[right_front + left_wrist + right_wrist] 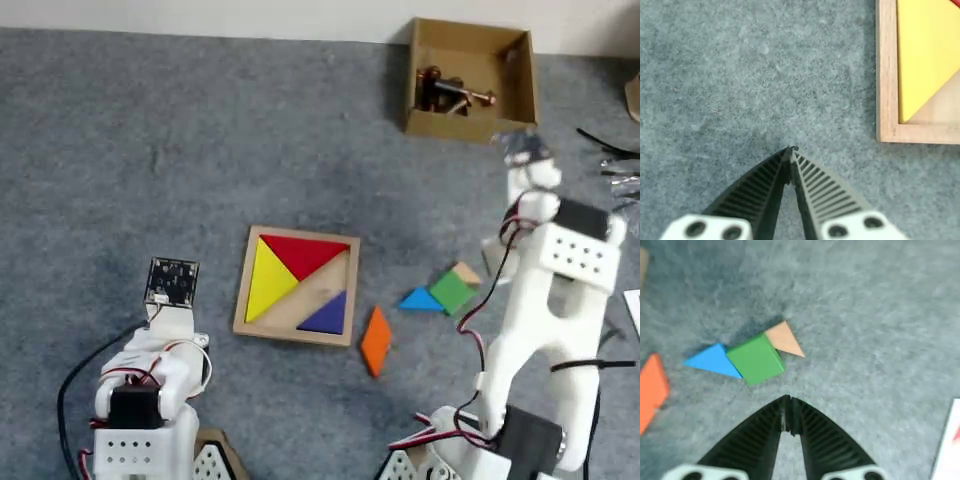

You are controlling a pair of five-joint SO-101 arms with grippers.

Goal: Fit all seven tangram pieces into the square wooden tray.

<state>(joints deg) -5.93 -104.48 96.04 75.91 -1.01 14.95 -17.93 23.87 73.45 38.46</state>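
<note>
On the grey carpeted table [150,150], the square wooden tray [292,337] held a red triangle [303,252], a yellow triangle [266,280] and a dark blue triangle [328,315]. Just off its near right corner lay an orange parallelogram [376,340]. Farther right, a light blue triangle [421,299], a green square [453,291] and a tan triangle [467,272] touched in a row. The left gripper [790,152] hung over carpet beside the tray's corner, jaws pressed together and empty. The right gripper [788,402] hovered near the green square, likewise closed on nothing.
</note>
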